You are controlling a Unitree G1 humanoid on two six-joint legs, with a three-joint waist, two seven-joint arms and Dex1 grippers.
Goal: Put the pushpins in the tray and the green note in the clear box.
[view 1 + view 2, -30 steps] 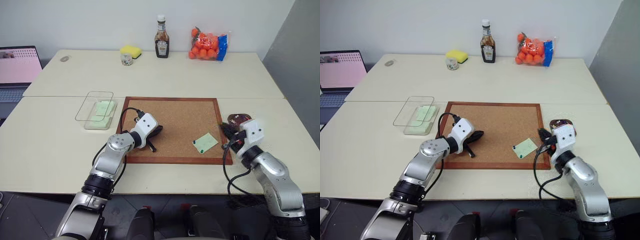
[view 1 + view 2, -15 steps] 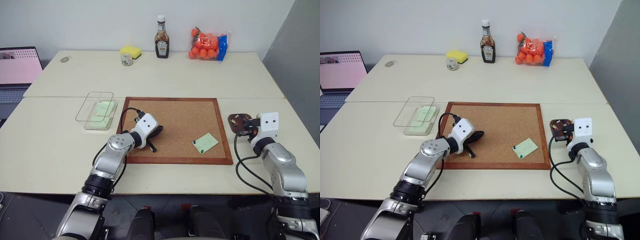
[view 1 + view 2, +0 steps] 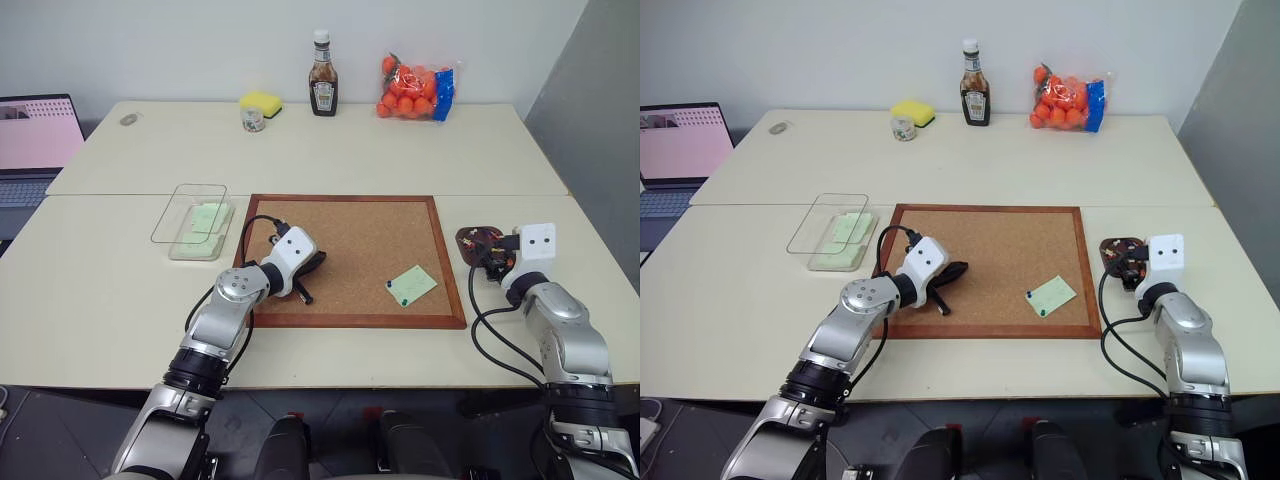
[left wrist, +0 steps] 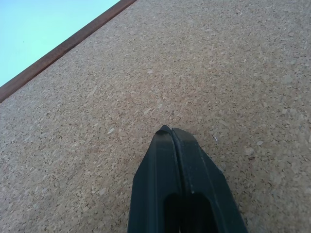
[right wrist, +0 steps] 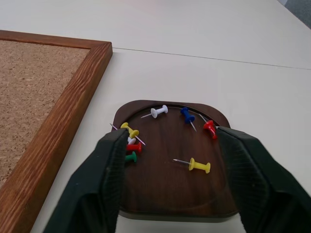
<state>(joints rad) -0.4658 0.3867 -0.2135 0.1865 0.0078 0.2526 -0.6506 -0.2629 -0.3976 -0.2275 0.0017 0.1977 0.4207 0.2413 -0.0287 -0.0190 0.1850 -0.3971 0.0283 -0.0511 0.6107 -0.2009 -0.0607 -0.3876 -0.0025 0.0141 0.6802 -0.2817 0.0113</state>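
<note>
Black fingers of the right pincer [image 5: 167,182] stand spread wide over the tray [image 5: 160,187], holding nothing; the dark brown dish sits on the table [image 3: 300,150] at the right-middle of the head view, just off the corkboard's [image 3: 350,240] right frame. Several pushpins [image 5: 199,165] lie loose in it: yellow, red, green, white and blue. Out from there, toward the lower centre of the frame, the green note [image 3: 412,285] rests on the cork near the board's lower right corner, tilted like a diamond, with a blue pin [image 3: 401,298] at its left corner and a green one at its bottom corner. The blue pin lies left of the right pincer and somewhat nearer to the left pincer [image 4: 171,132], which is pressed shut and empty over bare cork at the board's left side. The clear box [image 3: 192,218] sits at the left-middle, beside the board's left edge and nearer the left arm, already holding a pale green sheet.
</note>
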